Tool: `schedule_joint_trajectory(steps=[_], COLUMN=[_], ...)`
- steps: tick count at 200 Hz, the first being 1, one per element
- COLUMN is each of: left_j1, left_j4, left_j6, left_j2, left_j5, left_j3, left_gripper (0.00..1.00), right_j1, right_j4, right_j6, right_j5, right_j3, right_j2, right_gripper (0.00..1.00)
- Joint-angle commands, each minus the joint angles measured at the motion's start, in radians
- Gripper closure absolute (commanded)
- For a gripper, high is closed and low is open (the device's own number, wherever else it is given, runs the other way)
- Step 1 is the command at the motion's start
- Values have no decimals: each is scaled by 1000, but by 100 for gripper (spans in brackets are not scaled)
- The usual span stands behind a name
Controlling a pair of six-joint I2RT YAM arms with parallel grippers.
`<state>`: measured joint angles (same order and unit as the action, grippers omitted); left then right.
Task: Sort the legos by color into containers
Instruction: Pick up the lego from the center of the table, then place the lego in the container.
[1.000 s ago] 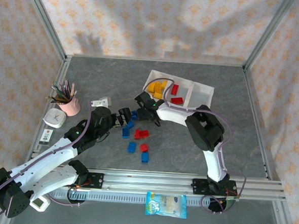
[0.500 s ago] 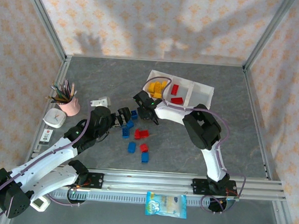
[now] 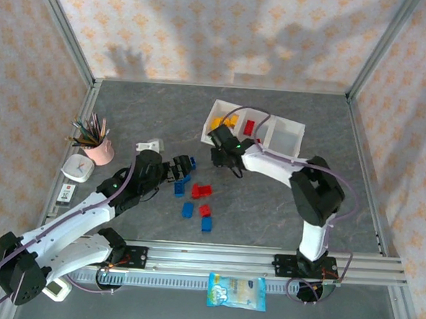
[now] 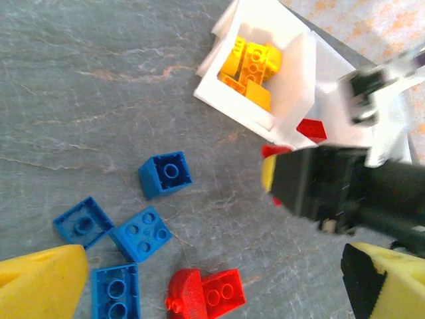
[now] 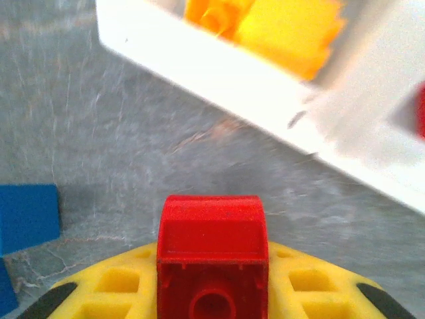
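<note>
My right gripper point(image 3: 219, 154) is shut on a red lego point(image 5: 212, 259) and hangs just short of the near left corner of the white containers tray point(image 3: 296, 124). The tray's left compartment holds yellow legos point(image 3: 222, 122), the middle one red legos point(image 3: 249, 125). My left gripper point(image 3: 180, 165) stands open above the loose pile, its yellow fingertips point(image 4: 46, 282) wide apart with nothing gripped. Below it lie blue legos point(image 4: 165, 174) and a red pair point(image 4: 206, 292). More blue point(image 3: 187, 209) and red legos point(image 3: 201, 191) lie on the table.
A pink cup of pencils point(image 3: 98, 147), a white clock point(image 3: 77, 168) and a small white block point(image 3: 147, 145) stand at the left. A snack packet point(image 3: 237, 291) lies in front of the rail. Metal frame posts border the table.
My right gripper has closed on the red lego and carried it right, toward the tray. The left arm has edged slightly forward over the blue legos.
</note>
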<state>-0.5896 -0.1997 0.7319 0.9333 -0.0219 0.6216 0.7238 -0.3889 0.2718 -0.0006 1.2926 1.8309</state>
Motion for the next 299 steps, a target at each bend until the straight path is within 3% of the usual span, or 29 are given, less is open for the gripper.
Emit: schedule_joint_trajectory(steps=[1,25,61,121,140,192,211,299], left_j1=[-21,-48,-76,-79,-78,-78,-78,-66], left_j4=[66,105,159,214,210,208,194,33], left_j6=[-17,-23,-38,-57,-61,-71,-75,-46], left_j2=[38,99,198,296,310,304,293,84], left_j5=[-43,-51,-64,-59,-56,-37,-27,78], left_j3=[42,67,122,179,191,197,200,115], left_gripper=[1,1,1,1,1,1,1,1], right_j1=[-52,-130,-227,-301,-306,-305,-296,-71], right_j4=[-37,-51,-64,-99,-103,-82,-97,-44], right_j6=[53,69,52,27,20,-2,-4,11], right_j5=[32,81,129,206,219,167,143,46], right_j3=[-13,13,133,365,398,402,396,36], right_j2=[-86,-106,-4,228,266,239,202,-98], right_gripper=[71,71,71,69,65,48,48,35])
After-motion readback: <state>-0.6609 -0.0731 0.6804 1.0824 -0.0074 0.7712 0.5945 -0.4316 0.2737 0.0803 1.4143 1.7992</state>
